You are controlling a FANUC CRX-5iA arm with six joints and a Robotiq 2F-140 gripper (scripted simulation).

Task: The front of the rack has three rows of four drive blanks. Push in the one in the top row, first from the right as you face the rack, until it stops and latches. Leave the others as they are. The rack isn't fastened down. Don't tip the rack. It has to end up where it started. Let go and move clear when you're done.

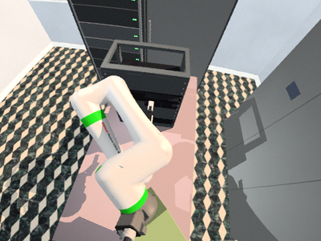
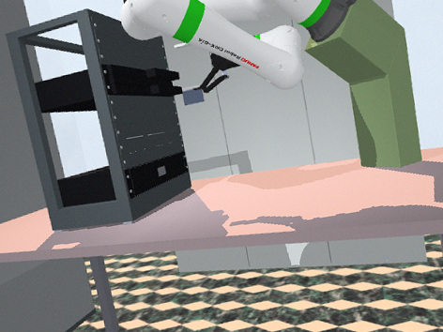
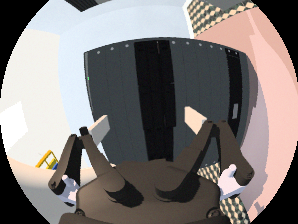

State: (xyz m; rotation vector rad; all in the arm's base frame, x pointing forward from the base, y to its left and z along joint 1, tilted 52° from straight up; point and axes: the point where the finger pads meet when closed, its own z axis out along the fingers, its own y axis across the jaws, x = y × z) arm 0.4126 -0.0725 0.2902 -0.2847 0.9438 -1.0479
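The dark grey rack stands upright at the far end of the pink table. A black drive unit high on its front holds the rows of blanks, which stick out a little past the front face. They also show in the overhead view. The arm hides their left part there, and I cannot tell the single blanks apart. My gripper is open and empty, level with this unit and a short way in front of it, not touching. In the wrist view the fingers spread wide before the rack front.
A lower black unit sits near the rack's foot. The green robot pedestal stands at the table's other end. A tall server cabinet is behind the rack and a large grey cabinet is to the right.
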